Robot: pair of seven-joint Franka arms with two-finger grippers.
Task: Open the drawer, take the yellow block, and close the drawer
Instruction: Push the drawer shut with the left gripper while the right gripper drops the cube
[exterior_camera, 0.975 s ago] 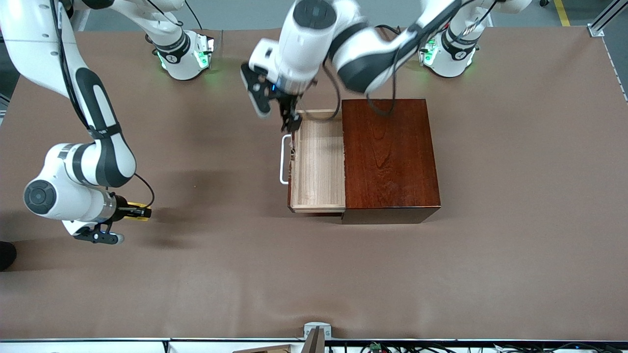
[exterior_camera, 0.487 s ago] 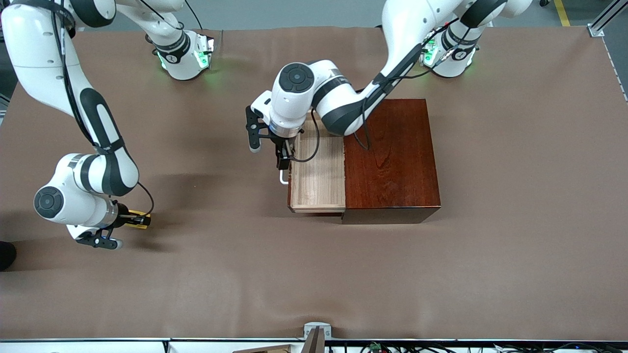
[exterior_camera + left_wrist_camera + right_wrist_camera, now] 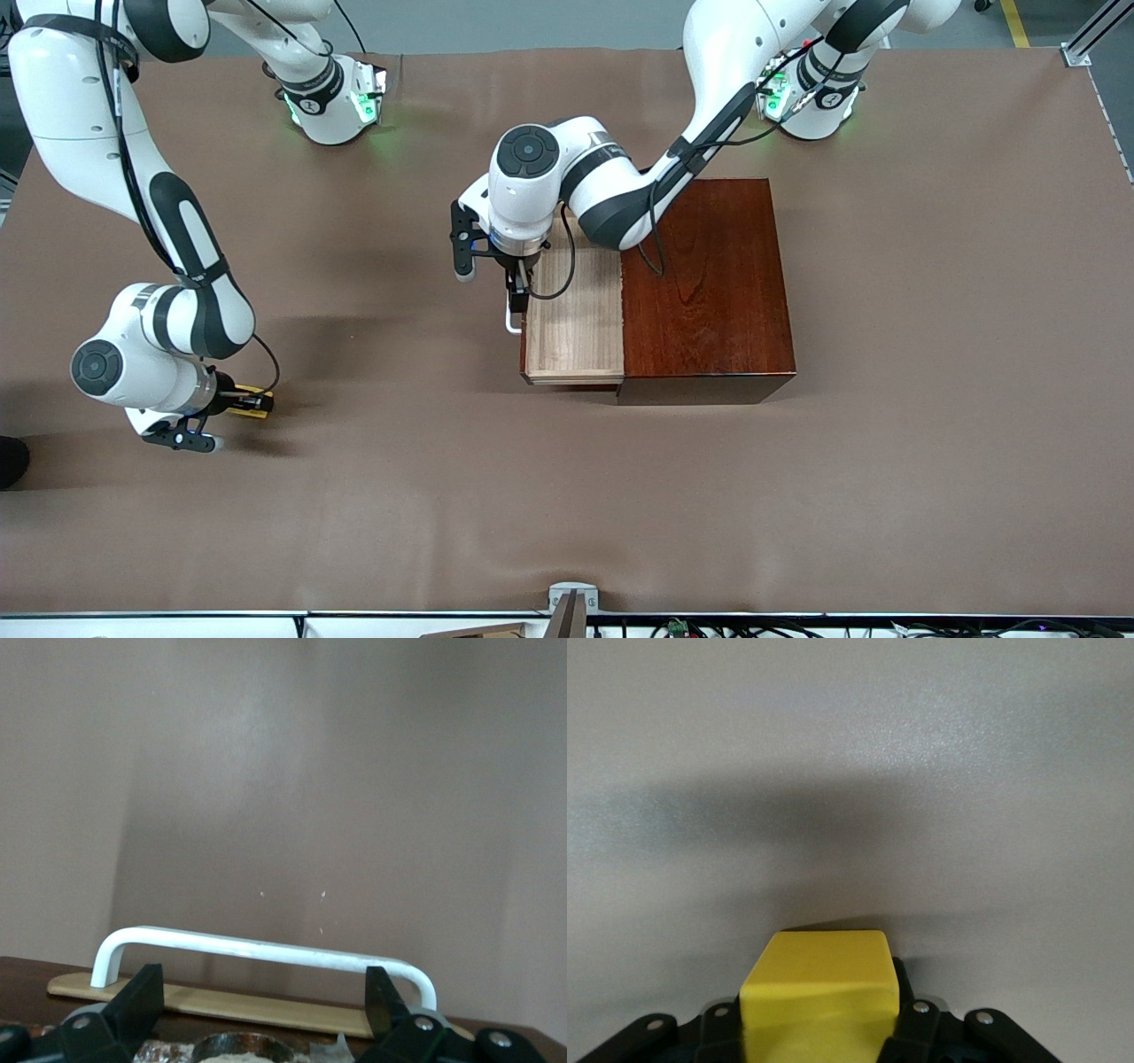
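- Since the earlier frames the left hand (image 3: pixel 517 297) has come down from above the drawer's rear corner to the white handle (image 3: pixel 511 312); the right arm has also lowered.
- The drawer (image 3: pixel 574 330) stands pulled out of the dark reddish-brown box (image 3: pixel 704 288), near the middle of the bench (image 3: pixel 567 496), its tray showing bare pale wood.
- In the left wrist view the left hand's fingers (image 3: pixel 142 999) are spread wide, released, with the handle (image 3: pixel 266 948) just past them.
- The right hand (image 3: pixel 251 401) is low over the bench toward the right arm's end, well apart from the box.
- It is clenched on the yellow block (image 3: pixel 250 403), which the right wrist view shows gripped between the fingers (image 3: pixel 819 988).
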